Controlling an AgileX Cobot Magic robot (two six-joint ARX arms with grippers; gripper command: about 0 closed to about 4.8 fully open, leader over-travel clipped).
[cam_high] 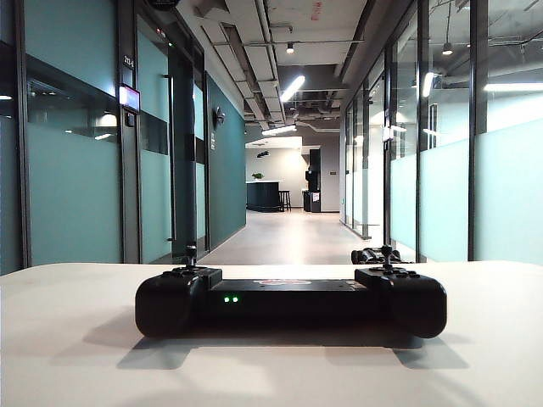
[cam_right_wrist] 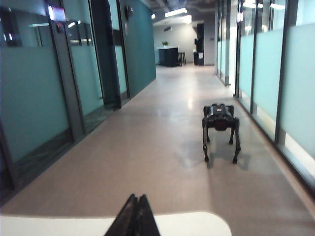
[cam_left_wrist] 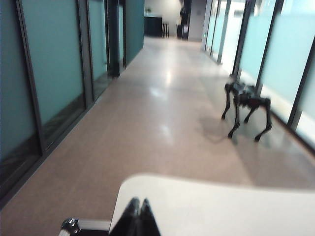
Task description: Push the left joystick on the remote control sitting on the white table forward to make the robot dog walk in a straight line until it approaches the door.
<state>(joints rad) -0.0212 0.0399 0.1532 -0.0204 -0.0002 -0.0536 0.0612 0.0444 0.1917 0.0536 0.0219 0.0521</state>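
Fig.: Pre-push step. Wide black gamepad-style remote control (cam_high: 291, 298) rests mid white table (cam_high: 76, 339); thin left joystick (cam_high: 191, 254) untouched. Left gripper (cam_left_wrist: 136, 204) and right gripper (cam_right_wrist: 136, 199) closed, empty, held high above table top. Small dark robot dog (cam_right_wrist: 221, 129) stands in corridor. Next, you bring a fingertip onto the joystick cap, then nudge fwd.

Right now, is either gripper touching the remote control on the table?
No. The remote control sits alone on the white table; the shut left gripper and right gripper are held high above the table top.

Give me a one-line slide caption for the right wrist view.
Right gripper shut above the white table, robot dog standing in the corridor ahead.
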